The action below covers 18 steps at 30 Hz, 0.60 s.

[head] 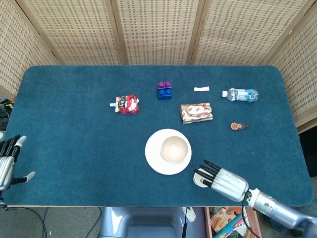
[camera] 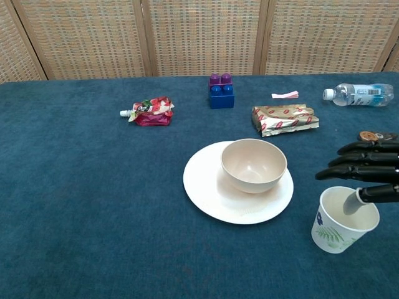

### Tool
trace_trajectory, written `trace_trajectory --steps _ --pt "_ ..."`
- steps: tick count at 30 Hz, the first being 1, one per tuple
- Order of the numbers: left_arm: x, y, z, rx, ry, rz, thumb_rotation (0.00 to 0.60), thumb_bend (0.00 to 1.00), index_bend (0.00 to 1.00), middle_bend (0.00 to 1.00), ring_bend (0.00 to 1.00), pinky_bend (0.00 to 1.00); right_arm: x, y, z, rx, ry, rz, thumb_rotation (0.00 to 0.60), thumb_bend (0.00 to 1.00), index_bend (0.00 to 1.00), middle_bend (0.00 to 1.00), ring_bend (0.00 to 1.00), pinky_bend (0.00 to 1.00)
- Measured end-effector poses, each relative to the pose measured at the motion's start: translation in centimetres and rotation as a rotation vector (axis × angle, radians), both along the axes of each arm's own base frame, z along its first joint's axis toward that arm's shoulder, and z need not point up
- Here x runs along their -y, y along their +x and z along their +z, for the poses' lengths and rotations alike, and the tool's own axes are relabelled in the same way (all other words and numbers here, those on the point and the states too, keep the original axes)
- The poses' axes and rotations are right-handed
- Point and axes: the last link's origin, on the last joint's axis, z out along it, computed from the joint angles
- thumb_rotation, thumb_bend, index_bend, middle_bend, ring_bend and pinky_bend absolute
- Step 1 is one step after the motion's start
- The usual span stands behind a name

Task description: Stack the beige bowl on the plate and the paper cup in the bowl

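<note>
The beige bowl [head: 174, 148] [camera: 254, 165] stands upright on the white plate [head: 154, 153] [camera: 206, 187] near the table's middle front. A paper cup [camera: 345, 219] with a green leaf print stands upright on the cloth to the right of the plate; in the head view only its rim [head: 198, 179] shows past the hand. My right hand [head: 225, 181] [camera: 366, 171] hovers just over the cup, fingers stretched out and apart, holding nothing; its index finger hangs over the cup's mouth. My left hand [head: 7, 161] rests at the table's left edge, fingers spread and empty.
Across the far half lie a red pouch [head: 127, 104], a purple-and-blue block [head: 165, 90], a gold snack packet [head: 196, 113], a white wrapper [head: 201, 89], a water bottle [head: 240, 94] and a small brown item [head: 238, 126]. The cup is close to the front edge.
</note>
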Motion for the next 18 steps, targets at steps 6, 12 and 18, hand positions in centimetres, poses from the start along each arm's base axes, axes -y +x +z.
trace_trajectory --steps 6,12,18 --pt "0.0 -0.1 0.0 0.0 0.0 0.002 0.6 0.0 0.0 0.0 0.0 0.0 0.5 0.3 -0.9 0.013 0.002 0.001 0.6 0.24 0.34 0.0 0.0 0.0" --pt "-0.1 -0.2 0.1 0.001 0.002 0.008 0.6 0.0 0.0 0.0 0.0 0.0 1.3 -0.3 -2.3 -0.013 0.008 -0.032 0.6 0.28 0.47 0.0 0.0 0.0" --pt "-0.2 -0.2 -0.1 -0.002 -0.002 0.01 0.6 0.0 0.0 0.0 0.0 0.0 1.7 -0.8 -3.0 -0.002 0.023 -0.054 0.6 0.41 0.56 0.0 0.0 0.0"
